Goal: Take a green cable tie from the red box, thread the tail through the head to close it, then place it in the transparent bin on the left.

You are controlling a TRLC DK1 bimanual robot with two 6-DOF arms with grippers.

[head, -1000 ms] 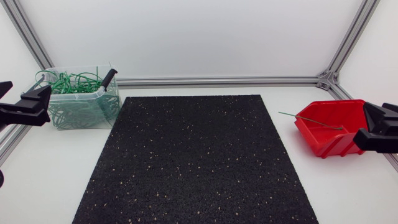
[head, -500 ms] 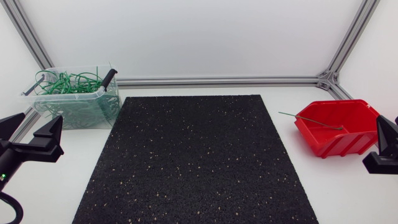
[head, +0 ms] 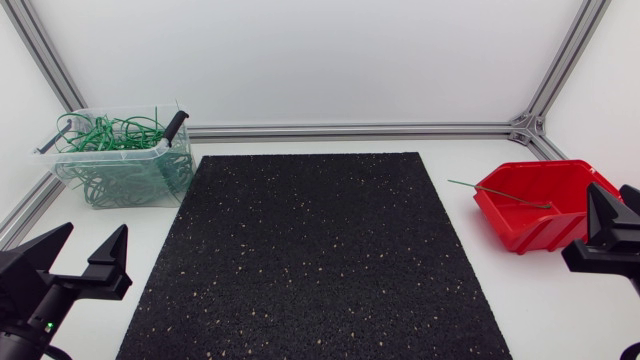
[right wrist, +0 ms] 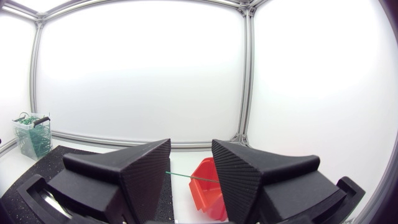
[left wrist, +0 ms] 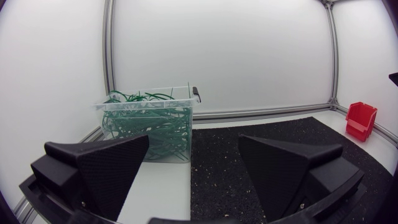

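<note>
Two grippers were inspected; both stood open and empty. The left gripper (head: 92,247) sat at about 8 o'clock from the black mat (head: 310,260), above the white table (head: 560,320) just off the mat's edge. Its fingers were spread wide, with nothing between them in the left wrist view (left wrist: 194,149). The right gripper (head: 612,215) sat at about 4 o'clock from the mat, just beside the red box (head: 530,215) on its 4 o'clock side. Its fingers were parted by a narrower gap and nothing was held, as the right wrist view confirmed (right wrist: 191,152).

Ahead of the right gripper, the red box (right wrist: 208,186) rested on the table at 3 o'clock from the mat. One green cable tie (head: 500,194) lay in it unfastened. Its tail projected over the box's rim toward 9 o'clock, above the table. In the right wrist view the tie (right wrist: 186,176) showed as a thin line running out of the box.

Ahead of the left gripper, the transparent bin (left wrist: 146,104) stood at 10 o'clock from the mat (head: 105,152), touching or just beside the mat's corner. It held a tangle of looped green ties (head: 110,130). A black latch (head: 176,124) sat on the bin's rim at its 2 o'clock corner.
</note>
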